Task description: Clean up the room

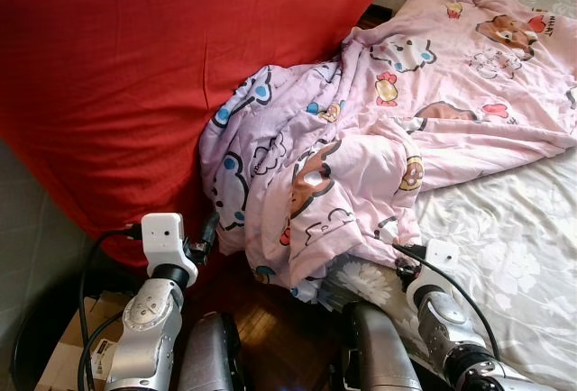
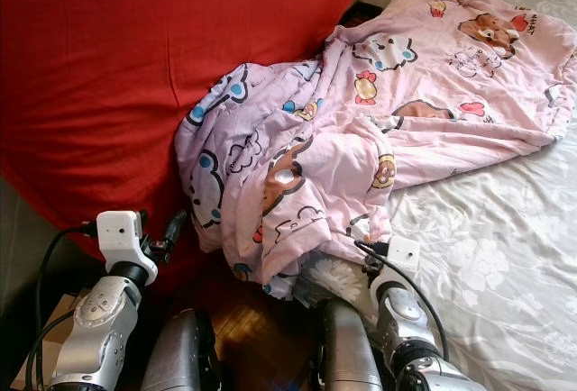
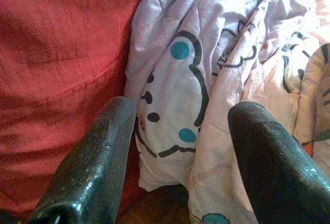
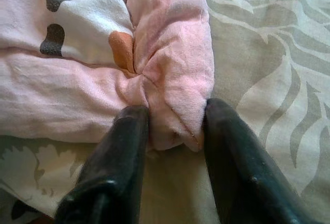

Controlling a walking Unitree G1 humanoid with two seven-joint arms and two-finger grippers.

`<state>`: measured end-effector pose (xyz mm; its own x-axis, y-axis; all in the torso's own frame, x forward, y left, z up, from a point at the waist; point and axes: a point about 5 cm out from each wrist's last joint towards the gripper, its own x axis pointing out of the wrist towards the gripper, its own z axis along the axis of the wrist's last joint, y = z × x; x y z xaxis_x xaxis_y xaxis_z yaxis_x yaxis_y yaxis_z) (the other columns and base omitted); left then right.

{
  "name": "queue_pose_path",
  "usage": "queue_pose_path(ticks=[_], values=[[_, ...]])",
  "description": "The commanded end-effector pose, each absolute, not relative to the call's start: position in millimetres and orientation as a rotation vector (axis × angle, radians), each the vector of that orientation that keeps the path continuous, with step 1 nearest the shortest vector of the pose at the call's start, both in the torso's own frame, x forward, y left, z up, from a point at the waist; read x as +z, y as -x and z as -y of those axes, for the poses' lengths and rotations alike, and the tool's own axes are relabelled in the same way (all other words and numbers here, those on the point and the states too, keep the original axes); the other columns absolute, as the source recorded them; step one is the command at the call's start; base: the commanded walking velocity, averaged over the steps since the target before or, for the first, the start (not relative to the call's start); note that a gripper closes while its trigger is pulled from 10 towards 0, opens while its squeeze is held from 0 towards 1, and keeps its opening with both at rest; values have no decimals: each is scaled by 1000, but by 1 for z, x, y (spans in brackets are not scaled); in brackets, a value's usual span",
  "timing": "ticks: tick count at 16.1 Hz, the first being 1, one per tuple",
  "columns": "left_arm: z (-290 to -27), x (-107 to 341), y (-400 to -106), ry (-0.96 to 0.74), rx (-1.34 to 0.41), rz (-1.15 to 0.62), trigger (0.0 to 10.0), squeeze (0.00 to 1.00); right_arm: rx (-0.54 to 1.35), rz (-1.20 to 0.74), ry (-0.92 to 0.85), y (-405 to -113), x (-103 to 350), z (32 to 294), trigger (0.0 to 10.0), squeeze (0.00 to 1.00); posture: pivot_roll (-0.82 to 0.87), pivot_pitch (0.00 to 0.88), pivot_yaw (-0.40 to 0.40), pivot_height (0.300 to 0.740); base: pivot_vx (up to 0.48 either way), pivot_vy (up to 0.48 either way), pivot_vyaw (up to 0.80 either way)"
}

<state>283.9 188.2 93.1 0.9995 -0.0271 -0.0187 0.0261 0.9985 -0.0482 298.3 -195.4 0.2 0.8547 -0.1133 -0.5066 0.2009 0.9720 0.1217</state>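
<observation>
A pink cartoon-print blanket (image 1: pixel 361 157) lies crumpled across the bed (image 1: pixel 505 247), and one end hangs over the bed's corner toward the floor. My right gripper (image 4: pixel 175 113) rests on the patterned sheet with its fingers closed on a fold of the blanket's edge (image 4: pixel 175 79). My left gripper (image 3: pixel 183 110) is open and held just in front of the hanging part of the blanket (image 3: pixel 180 79), beside the red cloth (image 3: pixel 56 53). In the eye views the left gripper's fingers (image 1: pixel 209 227) show at the blanket's lower left edge.
A large red cloth (image 1: pixel 135 76) covers the upper left and touches the blanket. Dark wooden floor (image 1: pixel 270 319) shows between my arms below the bed corner. A cardboard box (image 1: pixel 63 355) sits at the lower left.
</observation>
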Motion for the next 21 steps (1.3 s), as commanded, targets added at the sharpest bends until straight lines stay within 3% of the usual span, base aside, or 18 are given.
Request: queue_pose_path(ticks=[1, 8, 13, 14, 15, 21], values=[[-188, 88, -284, 20, -34, -40, 10000, 0, -134, -498, -158, -302, 4, 190, 0, 0, -5, 166, 7, 572, 0, 0, 0], [-182, 88, -299, 28, -49, -29, 10000, 0, -92, -417, -140, -316, 20, 185, 0, 0, -23, 94, 4, 572, 0, 0, 0], [-181, 87, -306, 32, -49, -24, 10000, 0, -128, -380, -151, -310, 17, 190, 0, 0, -47, 58, -1, 572, 0, 0, 0], [-181, 86, -306, 33, -48, -23, 10000, 0, -153, -369, -144, -306, 15, 192, 1412, 0, -53, 55, -2, 572, 0, 0, 0], [-181, 83, -306, 34, -47, -29, 10000, 0, -162, -351, -149, -304, 14, 194, 10000, 0, -58, 55, -2, 572, 0, 0, 0], [-179, 74, -304, 40, -47, -51, 10000, 0, -200, -248, -143, -300, 21, 201, 10000, 0, -75, 56, -3, 572, 0, 0, 0]])
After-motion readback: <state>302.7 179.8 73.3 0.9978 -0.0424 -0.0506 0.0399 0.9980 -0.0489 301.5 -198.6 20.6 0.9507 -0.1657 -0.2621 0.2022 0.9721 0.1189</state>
